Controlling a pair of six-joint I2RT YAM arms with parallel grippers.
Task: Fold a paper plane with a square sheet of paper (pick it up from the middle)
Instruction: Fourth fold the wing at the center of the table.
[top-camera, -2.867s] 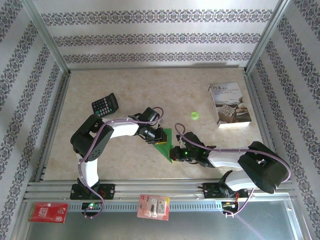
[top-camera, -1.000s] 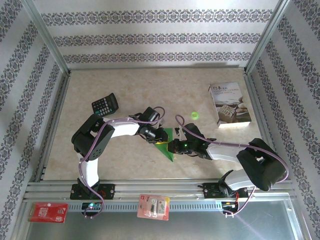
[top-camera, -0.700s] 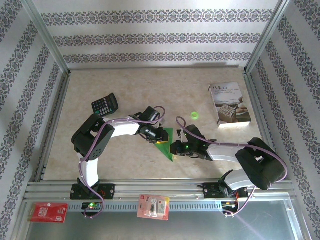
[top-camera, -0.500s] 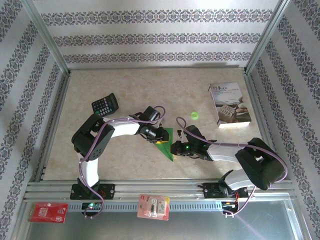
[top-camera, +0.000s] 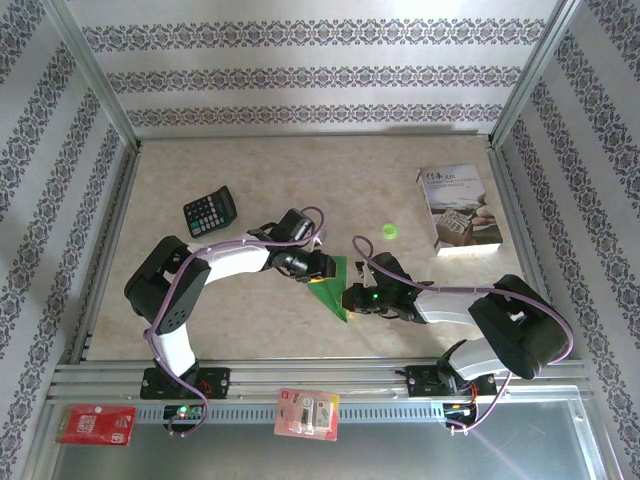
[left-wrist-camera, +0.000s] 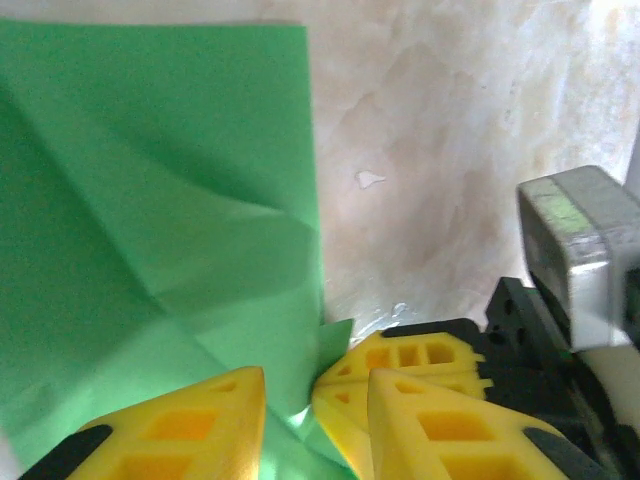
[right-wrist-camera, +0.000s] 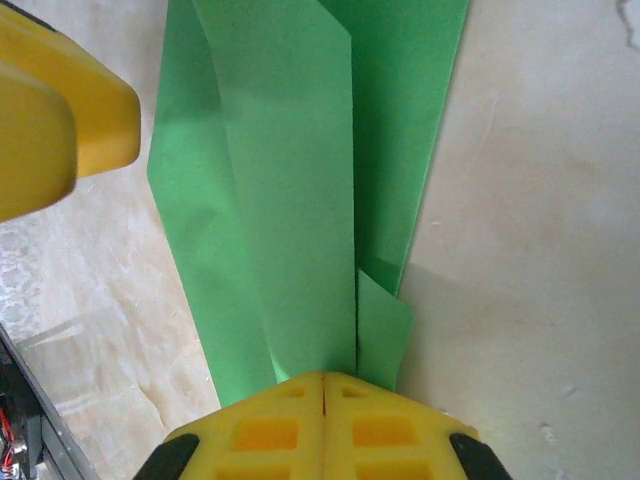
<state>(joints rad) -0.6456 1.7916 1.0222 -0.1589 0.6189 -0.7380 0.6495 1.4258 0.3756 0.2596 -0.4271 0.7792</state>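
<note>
Overhead, my two arms meet over a piece of green paper (top-camera: 330, 289) lying on the marbled table (top-camera: 250, 170), near the middle and slightly toward me. The paper is already folded into a narrower wedge with overlapping flaps, but it is not yet a slim dart.

Two things have changed in the last second. The right gripper (top-camera: 349, 298) has closed the last little way. In its wrist camera the yellow fingers (right-wrist-camera: 290, 415) are pressed flat together, and the narrow end of the paper runs into the seam between them, so I judge that it is pinching that end. Meanwhile the left gripper (top-camera: 317, 267) has been easing apart. Its wrist camera shows its jaws spread, with the paper's edge lying loose in the gap and nothing clamped. The left arm's elbow has also swung outward and toward me, while its gripper stays at the paper's upper left side. The paper itself has barely shifted.

I read this as a handover. The right side now anchors the paper, which frees the left to take a new hold for the next fold. Several folds probably remain.
</note>
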